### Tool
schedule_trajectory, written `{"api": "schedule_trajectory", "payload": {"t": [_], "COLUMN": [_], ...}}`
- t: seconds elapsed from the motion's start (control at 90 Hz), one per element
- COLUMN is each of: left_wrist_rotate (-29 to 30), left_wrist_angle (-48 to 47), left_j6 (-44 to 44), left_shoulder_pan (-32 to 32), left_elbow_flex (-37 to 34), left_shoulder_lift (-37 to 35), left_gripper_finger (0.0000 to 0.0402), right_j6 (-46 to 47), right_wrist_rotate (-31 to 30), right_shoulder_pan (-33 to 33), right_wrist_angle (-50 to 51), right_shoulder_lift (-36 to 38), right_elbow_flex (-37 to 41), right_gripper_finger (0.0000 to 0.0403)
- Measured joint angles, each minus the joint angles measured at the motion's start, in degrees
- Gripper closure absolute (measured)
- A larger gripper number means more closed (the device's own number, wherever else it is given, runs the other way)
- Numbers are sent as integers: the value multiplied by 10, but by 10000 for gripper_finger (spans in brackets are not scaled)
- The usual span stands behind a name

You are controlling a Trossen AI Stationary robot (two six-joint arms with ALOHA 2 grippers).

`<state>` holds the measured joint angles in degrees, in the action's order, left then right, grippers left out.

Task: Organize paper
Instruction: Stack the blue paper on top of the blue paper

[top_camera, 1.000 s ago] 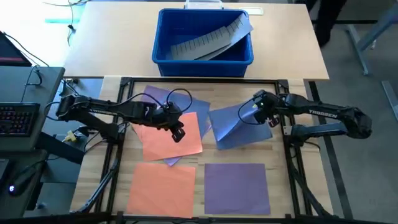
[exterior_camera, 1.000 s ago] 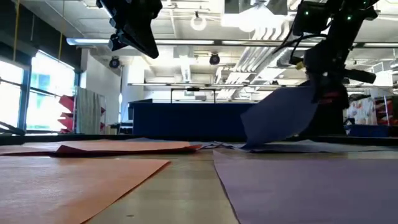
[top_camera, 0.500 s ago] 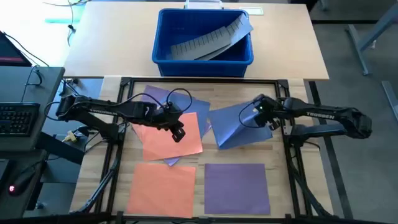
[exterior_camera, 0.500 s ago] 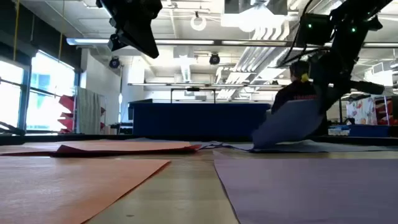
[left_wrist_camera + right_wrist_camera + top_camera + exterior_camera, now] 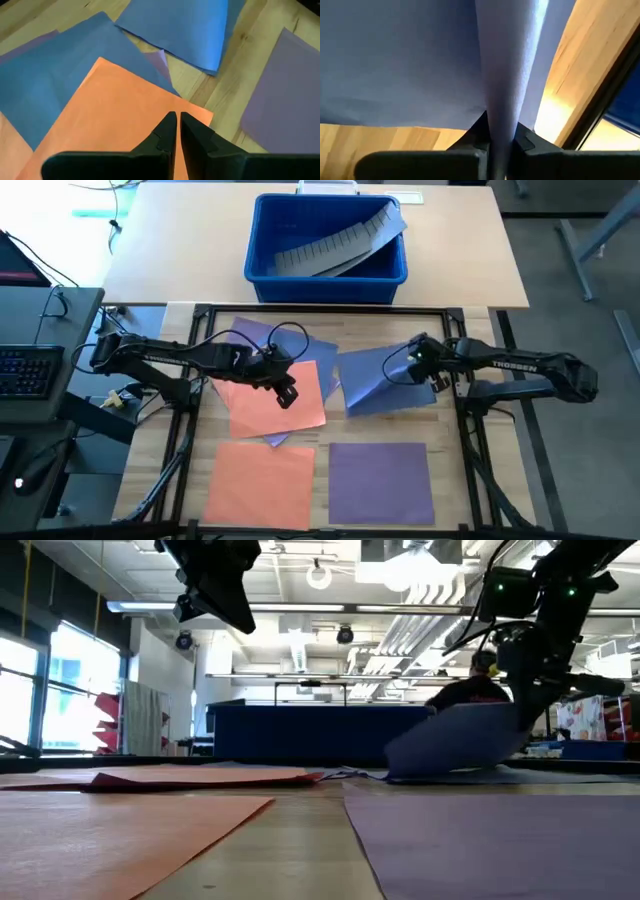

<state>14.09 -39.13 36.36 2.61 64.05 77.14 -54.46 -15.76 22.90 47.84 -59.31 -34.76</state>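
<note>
Coloured paper sheets lie on the wooden table. An orange sheet point(image 5: 278, 395) tops a loose pile of blue and purple sheets point(image 5: 262, 340). Another orange sheet point(image 5: 262, 480) and a purple sheet point(image 5: 380, 480) lie flat at the near edge. My left gripper point(image 5: 287, 395) hovers shut above the pile's orange sheet point(image 5: 120, 115), well clear of it in the low view point(image 5: 215, 600). My right gripper point(image 5: 428, 370) is shut on a blue sheet point(image 5: 375, 385) at the right, and this sheet point(image 5: 450, 740) slopes down to the table. My right gripper pinches a raised ridge of the blue sheet point(image 5: 502, 115) between its two fingers, near the sheet's right edge. It comes from above, slanting in from the table's right. The held part is lifted, while the sheet's left part point(image 5: 400, 762) rests on the table.
A blue plastic bin point(image 5: 327, 270) with a grey ridged strip point(image 5: 335, 245) stands on the far table. A black frame point(image 5: 330, 310) borders the work area. Beyond the table, the low view shows a person point(image 5: 470, 690).
My right gripper has gone down with the blue sheet still in its hold. The sheet's lifted part has sunk toward the table, and the sheet now lies lower and more spread out toward the left.
</note>
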Motion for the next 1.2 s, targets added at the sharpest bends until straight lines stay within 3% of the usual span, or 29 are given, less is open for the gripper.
{"api": "schedule_trajectory", "payload": {"t": [0.522,0.656,0.967,1.2], "left_wrist_rotate": [0,0,0,0], "left_wrist_angle": [0,0,0,0], "left_j6": [-1,-2,0,0], "left_shoulder_pan": [0,0,0,0], "left_elbow_flex": [0,0,0,0], "left_shoulder_lift": [0,0,0,0], "left_gripper_finger": [399,399,399,399], "right_j6": [19,-19,-45,-41], "right_wrist_rotate": [25,25,-8,-47], "right_shoulder_pan": [0,0,-4,-28], "right_wrist_angle": [23,20,-2,54], "right_shoulder_lift": [0,0,0,0], "right_elbow_flex": [0,0,0,0], "right_gripper_finger": [222,191,159,158]}}
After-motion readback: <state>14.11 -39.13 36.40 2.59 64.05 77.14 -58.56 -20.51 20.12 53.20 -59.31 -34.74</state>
